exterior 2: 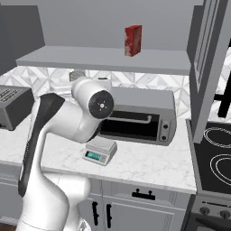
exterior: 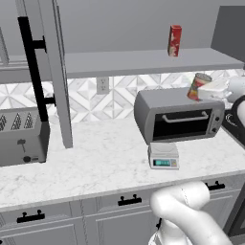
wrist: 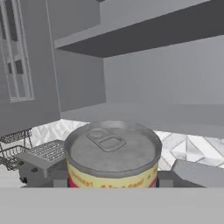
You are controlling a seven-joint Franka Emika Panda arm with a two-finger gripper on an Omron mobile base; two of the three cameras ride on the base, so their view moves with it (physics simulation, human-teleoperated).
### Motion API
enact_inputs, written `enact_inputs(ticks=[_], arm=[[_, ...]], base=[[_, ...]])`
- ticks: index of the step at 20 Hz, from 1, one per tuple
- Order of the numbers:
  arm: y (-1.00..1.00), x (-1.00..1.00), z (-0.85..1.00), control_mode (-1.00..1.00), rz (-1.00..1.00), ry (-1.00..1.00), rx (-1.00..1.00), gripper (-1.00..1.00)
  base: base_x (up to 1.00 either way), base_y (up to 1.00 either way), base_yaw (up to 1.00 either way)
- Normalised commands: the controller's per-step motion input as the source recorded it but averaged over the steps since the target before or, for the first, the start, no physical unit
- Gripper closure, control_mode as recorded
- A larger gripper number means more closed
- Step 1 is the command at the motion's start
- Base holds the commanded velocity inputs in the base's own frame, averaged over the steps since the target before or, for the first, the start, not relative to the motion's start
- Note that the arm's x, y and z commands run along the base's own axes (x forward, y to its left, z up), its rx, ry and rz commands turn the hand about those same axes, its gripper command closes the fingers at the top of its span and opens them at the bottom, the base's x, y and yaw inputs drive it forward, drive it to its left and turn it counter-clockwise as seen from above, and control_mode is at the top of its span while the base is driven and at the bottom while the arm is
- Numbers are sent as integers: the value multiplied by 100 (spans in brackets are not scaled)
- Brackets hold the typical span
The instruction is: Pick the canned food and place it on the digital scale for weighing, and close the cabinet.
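Note:
The canned food [exterior: 198, 85], red label with a yellow band and a grey pull-tab lid, hangs tilted in the air above the right end of the toaster oven [exterior: 178, 117], below the cabinet shelf. My gripper [exterior: 205, 91] is shut on it; in the hand view the can [wrist: 113, 154] stands close between the finger tips. The digital scale [exterior: 163, 156], flat and light grey with a teal display, sits on the counter in front of the oven, also seen as the scale [exterior 2: 99, 151]. The cabinet door [exterior: 59, 72] with its black bar handle stands open at left; the other door [exterior 2: 205, 67] stands open too.
A tall red box [exterior: 174, 40] stands on the cabinet shelf [exterior: 143, 62]. A silver toaster [exterior: 21, 139] is on the counter at far left. A stove top [exterior 2: 216, 153] lies right of the marble counter [exterior: 95, 162]. My own arm blocks much of the right base view.

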Motion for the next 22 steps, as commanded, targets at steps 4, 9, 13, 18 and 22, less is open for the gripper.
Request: enact_inputs(ticks=[4, 9, 13, 18, 22], arm=[[-2, 0, -100, -100, 21, 1, 0, 100], [-1, 7, -98, -100, 16, 3, 0, 100], [0, 25, -82, -100, 12, 20, 0, 100], [-3, 29, -91, -100, 3, 3, 0, 100], [-2, 39, -90, -100, 0, 0, 0, 100]], base=[[0, 0, 0], [0, 0, 0], [0, 0, 0], [0, 0, 0], [0, 0, 0]])
